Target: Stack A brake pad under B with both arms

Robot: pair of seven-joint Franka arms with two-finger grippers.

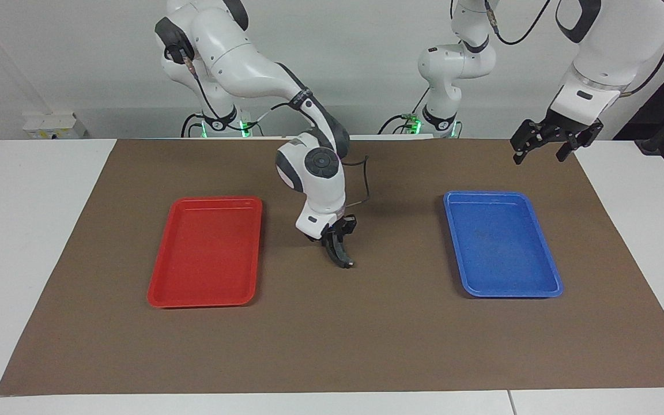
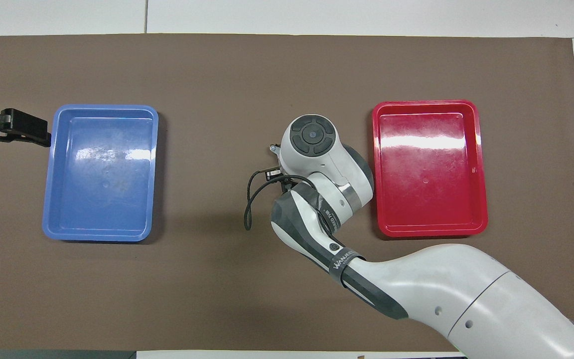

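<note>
Count, this moment:
- Trays: 2 total. 1 red tray (image 1: 205, 253), 1 blue tray (image 1: 502, 245).
- Brown mat (image 1: 332, 346): 1, on the tabletop (image 1: 21, 230).
- Arms: 2, w/ 1 tool each: right tool (image 1: 340, 253), left tool (image 1: 542, 144).
- Dark curved piece at right tool's tip: 1; can't tell which pad.

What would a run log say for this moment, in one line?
right gripper: low over mat between red tray and blue tray | left gripper: open, waiting, raised near blue tray

Right arm (image 2: 327, 189) between blue tray (image 2: 50, 199) and red tray (image 2: 481, 164)
</note>
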